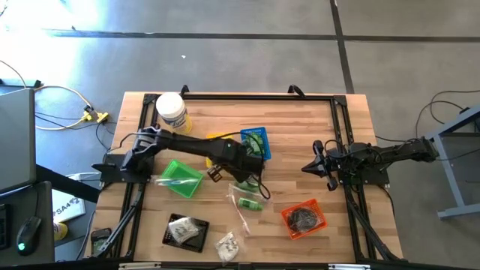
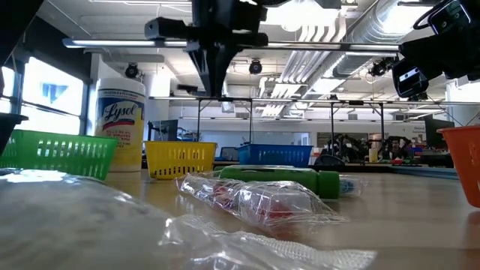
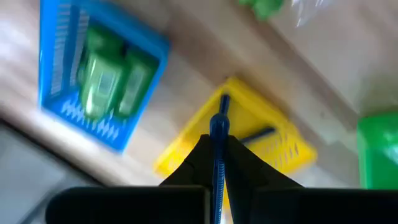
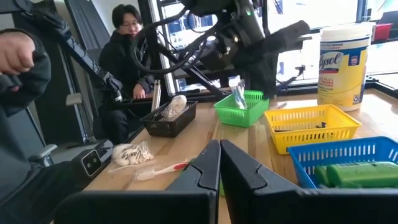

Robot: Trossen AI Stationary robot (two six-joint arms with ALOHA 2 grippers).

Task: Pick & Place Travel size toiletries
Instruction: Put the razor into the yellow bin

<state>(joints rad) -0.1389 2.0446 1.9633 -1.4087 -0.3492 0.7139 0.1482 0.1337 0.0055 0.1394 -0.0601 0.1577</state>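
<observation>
The left claw [image 3: 217, 146] is pinched on a thin blue stick [image 3: 219, 127], poised over the yellow basket [image 3: 283, 146], likely its sorting bin. The right claw [image 4: 219, 163] waits clamped empty at the surface's [image 1: 300, 135] right side.

A robotics lab in an open industrial hall

Exposed silver ducts [image 2: 352, 34] and strip lights run under a bare ceiling, the floor [image 1: 247, 45] is polished concrete with seams, and cables [image 1: 64, 105] trail beside the butcher-block table [image 1: 300, 150]. A person [image 4: 127, 56] sits among dark metal frames, with desks and screens farther back.
</observation>
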